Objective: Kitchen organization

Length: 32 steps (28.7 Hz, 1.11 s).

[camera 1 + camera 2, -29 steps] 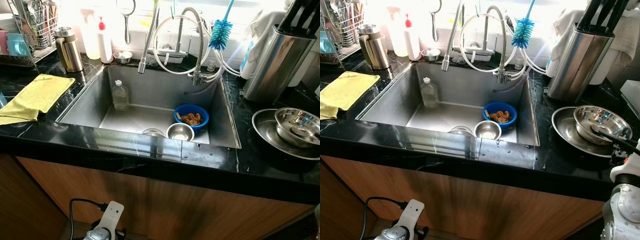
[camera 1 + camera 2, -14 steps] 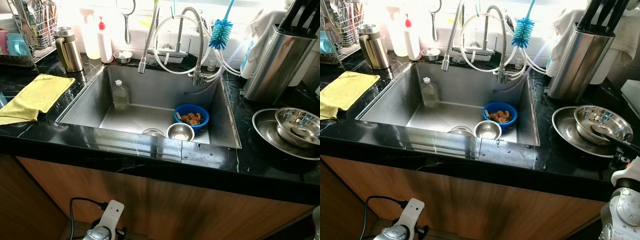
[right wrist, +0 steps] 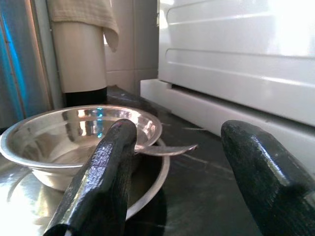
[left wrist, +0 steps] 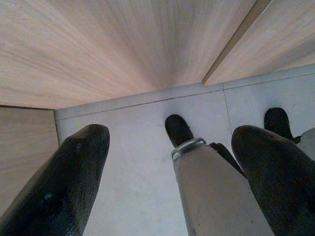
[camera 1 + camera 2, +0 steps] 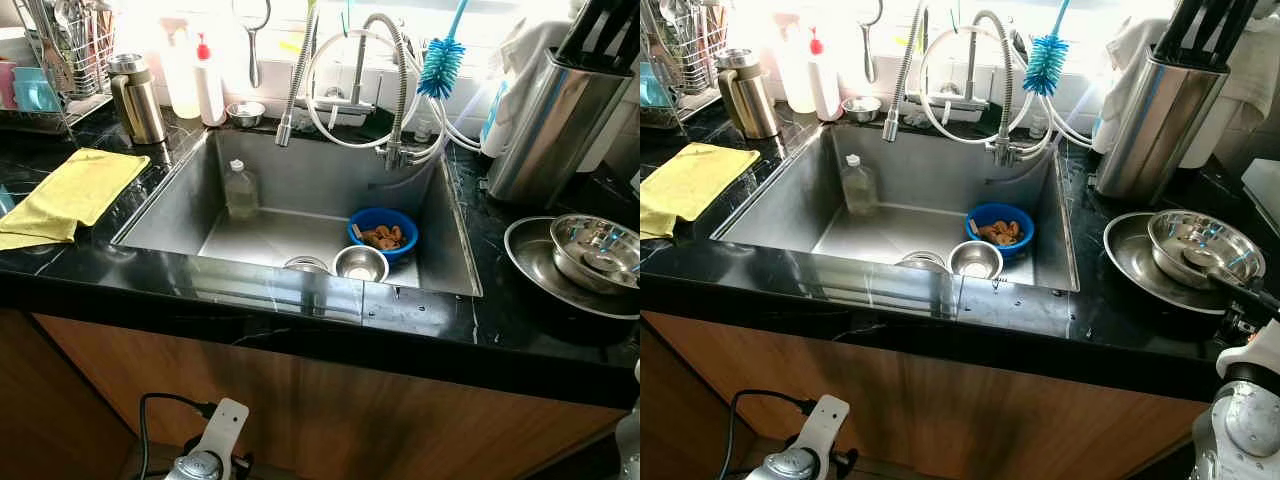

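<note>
Right pincer [image 3: 172,172] spread by steel bowl [image 5: 1203,245], blue bowl [image 5: 999,226] holding food scraps

You are looking down on a black marble counter [image 5: 300,320] with a steel sink [image 5: 180,205] set in it; inside stand a clear plastic bottle [image 5: 240,190] by the back wall, a blue bowl [image 5: 383,233] holding brownish scraps, and a small steel bowl [image 5: 360,263] just in front of it; a blue bottle brush [image 5: 440,66] hangs beside the coiled faucet hose [image 5: 345,85]; on your left lies a yellow cloth [image 5: 68,195], with a steel jug [image 5: 137,98] behind it; on your right a steel bowl [image 5: 597,250] sits in a wider steel dish [image 5: 530,262], near a steel knife block [image 5: 555,125]; low down, the left arm [image 5: 205,455] hangs before the wooden cabinet front [image 5: 350,420].
</note>
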### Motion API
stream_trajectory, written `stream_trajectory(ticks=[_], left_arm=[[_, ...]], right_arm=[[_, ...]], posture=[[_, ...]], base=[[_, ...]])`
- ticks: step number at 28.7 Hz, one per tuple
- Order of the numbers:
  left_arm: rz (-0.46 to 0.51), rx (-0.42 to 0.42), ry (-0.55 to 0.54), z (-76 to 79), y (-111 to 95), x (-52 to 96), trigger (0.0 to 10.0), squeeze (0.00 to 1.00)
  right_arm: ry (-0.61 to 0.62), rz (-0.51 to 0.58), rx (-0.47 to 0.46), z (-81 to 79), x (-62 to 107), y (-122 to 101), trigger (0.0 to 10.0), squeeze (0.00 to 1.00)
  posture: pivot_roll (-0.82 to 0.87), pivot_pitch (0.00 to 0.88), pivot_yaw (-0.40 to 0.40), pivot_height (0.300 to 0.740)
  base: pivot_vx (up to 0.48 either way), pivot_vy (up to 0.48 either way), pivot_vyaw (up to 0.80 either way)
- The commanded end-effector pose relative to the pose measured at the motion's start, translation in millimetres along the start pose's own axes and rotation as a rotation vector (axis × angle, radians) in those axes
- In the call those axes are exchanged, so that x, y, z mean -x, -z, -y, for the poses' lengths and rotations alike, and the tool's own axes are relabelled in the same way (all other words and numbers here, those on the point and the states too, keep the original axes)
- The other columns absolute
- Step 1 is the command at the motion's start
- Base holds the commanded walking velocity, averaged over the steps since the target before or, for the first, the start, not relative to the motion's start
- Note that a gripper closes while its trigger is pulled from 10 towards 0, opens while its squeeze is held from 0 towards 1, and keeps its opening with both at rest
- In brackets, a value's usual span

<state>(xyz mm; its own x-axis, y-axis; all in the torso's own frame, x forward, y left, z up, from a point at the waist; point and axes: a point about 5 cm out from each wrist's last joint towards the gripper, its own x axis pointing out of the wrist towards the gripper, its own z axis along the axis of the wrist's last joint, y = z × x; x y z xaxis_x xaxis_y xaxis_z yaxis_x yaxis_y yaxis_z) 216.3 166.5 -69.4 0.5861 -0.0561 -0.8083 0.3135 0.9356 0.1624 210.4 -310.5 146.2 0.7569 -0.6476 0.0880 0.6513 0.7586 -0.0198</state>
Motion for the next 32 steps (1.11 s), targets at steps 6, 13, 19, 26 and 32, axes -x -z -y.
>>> stream_trajectory(ticks=[6,13,19,26,32], left_arm=[[0.007,-0.009,0.003,0.0,-4.7,-0.6,10.0,0.00],[0.010,-0.010,0.002,0.0,-6.3,-0.8,10.0,0.00],[0.013,-0.011,0.003,0.1,-7.4,-1.0,10.0,0.00],[0.007,-0.010,0.000,-0.7,-4.5,-0.6,10.0,0.00],[0.001,-0.009,-0.001,-0.9,-2.2,-0.3,10.0,0.00]], right_arm=[[-0.004,-0.010,-0.084,-1.7,-1.3,3.8,10.0,0.00],[0.026,-0.015,-0.148,2.3,-3.2,6.6,10.0,0.00],[0.037,-0.013,-0.166,3.8,-5.5,6.6,10.0,0.00],[0.038,-0.003,-0.178,2.6,-8.8,5.6,10.0,0.00],[0.035,0.004,-0.179,2.0,-10.4,4.4,1.8,0.00]], posture=[[0.03,0.017,-0.047,0.736],[0.03,0.017,-0.047,0.736],[0.03,0.017,-0.047,0.736],[0.04,0.015,-0.047,0.736],[0.04,0.016,-0.048,0.736]], base=[[0.000,0.000,0.00],[0.000,0.000,0.00],[0.000,0.000,0.00],[0.000,0.000,0.00],[0.000,0.000,0.00]])
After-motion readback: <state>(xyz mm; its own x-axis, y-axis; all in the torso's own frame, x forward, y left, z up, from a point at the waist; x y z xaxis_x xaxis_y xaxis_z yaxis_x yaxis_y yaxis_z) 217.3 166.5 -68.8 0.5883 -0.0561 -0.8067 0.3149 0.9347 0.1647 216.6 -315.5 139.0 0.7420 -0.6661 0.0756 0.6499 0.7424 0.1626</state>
